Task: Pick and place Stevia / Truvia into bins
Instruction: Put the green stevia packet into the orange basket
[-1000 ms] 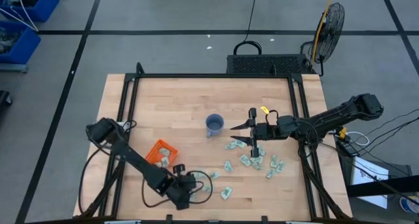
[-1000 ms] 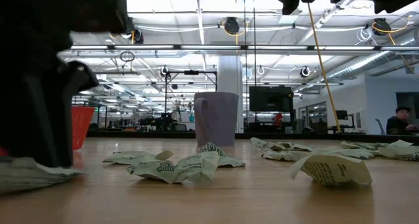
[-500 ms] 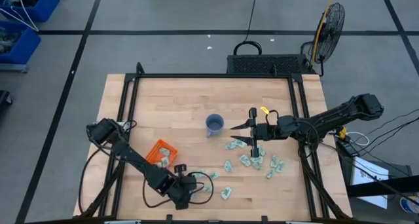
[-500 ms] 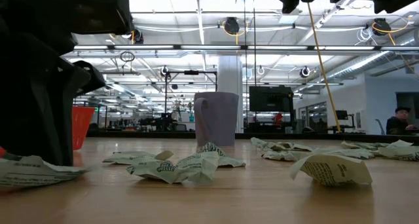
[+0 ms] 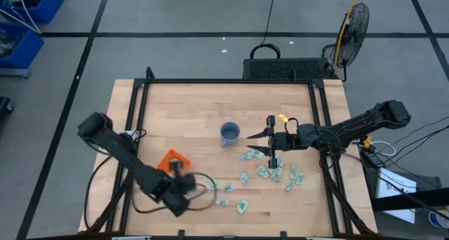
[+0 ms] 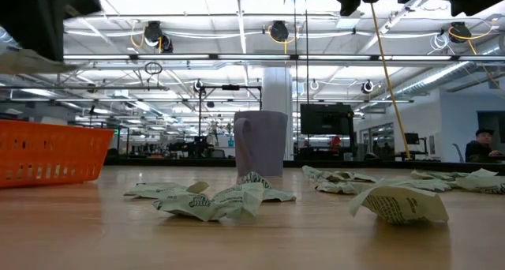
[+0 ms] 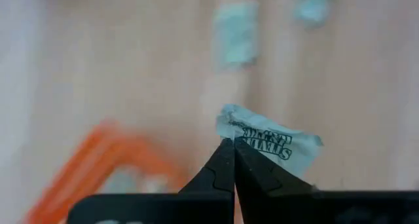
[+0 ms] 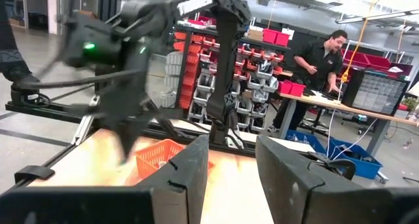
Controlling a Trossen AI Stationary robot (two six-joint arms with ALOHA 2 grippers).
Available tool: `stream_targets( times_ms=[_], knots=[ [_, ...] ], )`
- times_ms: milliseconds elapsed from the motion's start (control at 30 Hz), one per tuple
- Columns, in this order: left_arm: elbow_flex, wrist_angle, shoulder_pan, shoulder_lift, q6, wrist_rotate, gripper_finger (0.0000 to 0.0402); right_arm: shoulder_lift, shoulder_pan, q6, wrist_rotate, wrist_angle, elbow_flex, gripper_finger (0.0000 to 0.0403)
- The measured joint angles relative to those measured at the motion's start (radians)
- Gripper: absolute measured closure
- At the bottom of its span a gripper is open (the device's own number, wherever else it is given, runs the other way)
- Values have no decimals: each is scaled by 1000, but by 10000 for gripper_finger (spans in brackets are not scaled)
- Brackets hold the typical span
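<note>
Near the desk's front-left corner, the left gripper [image 7: 233, 160] is pinched shut on a pale green-and-white paper Stevia packet [image 7: 270, 140], lifted beside the shallow orange plastic bin [image 5: 173, 162]. The carry step is in hand; next comes centring over the bin and opening. The right gripper [image 8: 232, 162], spread open, waits mid-desk.

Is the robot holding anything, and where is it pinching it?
The left gripper pinches a pale green paper sweetener packet by its edge. The right gripper holds nothing.
</note>
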Motion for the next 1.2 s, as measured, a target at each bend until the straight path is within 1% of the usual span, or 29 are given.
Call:
stream_targets(
  times_ms=[67, 100, 133, 200, 233, 300, 433, 700, 767, 933, 1067, 1200],
  knots=[
    [4, -117, -15, -50, -92, -42, 398, 0, 0, 0, 0, 0, 0, 282],
    [3, -181, -22, -68, -130, -44, 397, 0, 0, -1, 0, 0, 0, 282],
    [-2, -245, -26, -77, -162, -33, 397, 0, 0, -3, 0, 0, 0, 282],
    [-23, -362, -34, -74, -225, 32, 399, 0, 0, -4, 0, -1, 0, 282],
    [-38, -389, -40, -72, -256, 62, 399, 0, 0, -4, 0, -1, 0, 282],
    [-70, -380, -47, -76, -301, 99, 396, 0, 0, -4, 0, -3, 0, 282],
    [-150, -311, -52, -74, -384, 78, 385, 0, 0, -4, 0, -8, 0, 282],
    [-287, -295, -18, -75, -439, 73, 387, 0, 0, -4, 0, 2, 0, 282],
    [-311, -268, -5, -76, -443, 74, 385, 0, 0, -4, 0, 10, 0, 282],
    [-325, -190, 23, -76, -392, 70, 360, 0, 0, -5, 0, 15, 0, 282],
    [-325, -179, 45, -76, -349, 64, 332, 0, 0, -30, 0, 15, 0, 282],
    [-325, -179, 70, -76, -347, 64, 312, 0, 0, -30, 0, 15, 0, 282]
  ],
)
